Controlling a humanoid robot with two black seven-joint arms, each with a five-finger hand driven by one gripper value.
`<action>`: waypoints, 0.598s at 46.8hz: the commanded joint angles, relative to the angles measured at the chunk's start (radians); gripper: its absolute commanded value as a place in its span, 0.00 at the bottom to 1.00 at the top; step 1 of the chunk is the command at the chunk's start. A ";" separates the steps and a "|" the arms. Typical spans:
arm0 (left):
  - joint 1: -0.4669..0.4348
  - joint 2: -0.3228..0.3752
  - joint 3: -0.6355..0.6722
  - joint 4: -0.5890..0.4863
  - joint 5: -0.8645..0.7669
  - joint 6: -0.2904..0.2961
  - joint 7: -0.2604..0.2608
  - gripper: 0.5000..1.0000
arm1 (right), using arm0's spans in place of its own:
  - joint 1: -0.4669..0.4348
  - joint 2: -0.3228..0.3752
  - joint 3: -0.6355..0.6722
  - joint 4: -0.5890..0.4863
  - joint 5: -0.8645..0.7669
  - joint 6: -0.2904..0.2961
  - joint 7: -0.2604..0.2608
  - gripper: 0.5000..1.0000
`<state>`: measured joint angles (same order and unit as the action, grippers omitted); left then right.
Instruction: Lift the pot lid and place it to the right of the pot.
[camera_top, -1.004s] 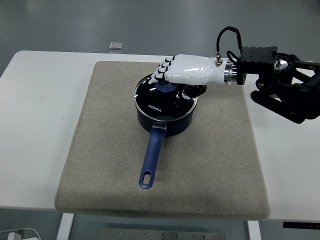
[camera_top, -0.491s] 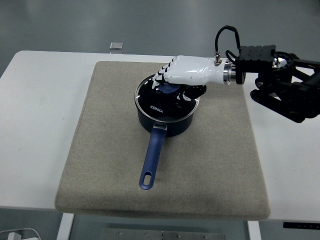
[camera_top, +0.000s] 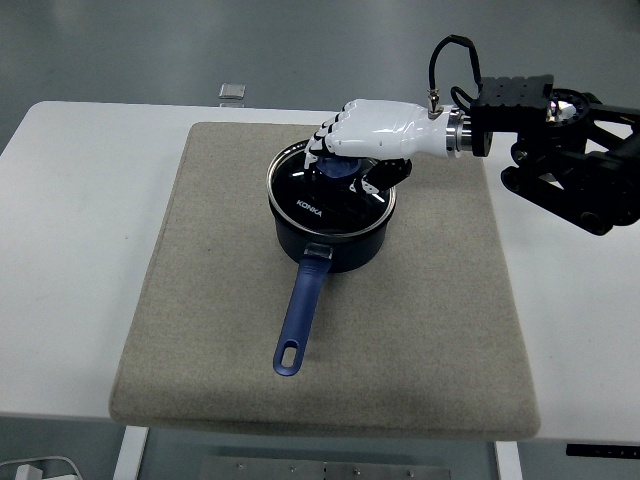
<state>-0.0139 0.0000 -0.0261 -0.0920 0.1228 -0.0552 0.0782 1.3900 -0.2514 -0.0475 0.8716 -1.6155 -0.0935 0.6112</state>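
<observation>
White and shiny, the right hand (camera_top: 365, 140) comes in from the right side of the frame on a black arm (camera_top: 570, 165). It sits over the pot lid (camera_top: 325, 195), and its fingers (camera_top: 325, 140) curl down around the blue knob (camera_top: 335, 170) in the middle of the lid, gripping it. The lid looks tipped a little, but whether it has left the rim cannot be told.

The dark blue pot (camera_top: 330, 235) stands near the middle of the frame, a bit toward the top, on a gray mat (camera_top: 200, 300). The mat lies on the white table (camera_top: 60, 250). The pot's long blue handle (camera_top: 300, 315) points down toward the bottom of the frame and a little to the left. It has a hole at its end.

To the right of the pot the mat is bare. A small gray thing (camera_top: 232, 91) lies at the table's far edge, in the upper left, well apart from the pot.
</observation>
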 joint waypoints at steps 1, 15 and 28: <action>0.000 0.000 0.000 0.000 0.000 0.000 0.000 1.00 | 0.000 0.000 0.000 0.001 0.000 0.000 0.000 0.00; 0.000 0.000 0.000 0.000 0.000 0.000 0.000 1.00 | 0.000 0.000 0.001 0.004 -0.001 0.000 0.000 0.00; 0.000 0.000 0.000 0.000 0.000 0.000 0.000 1.00 | -0.002 0.000 0.003 0.006 0.006 -0.003 0.000 0.00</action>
<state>-0.0138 0.0000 -0.0261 -0.0920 0.1228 -0.0552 0.0782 1.3912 -0.2527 -0.0450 0.8781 -1.6150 -0.0936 0.6107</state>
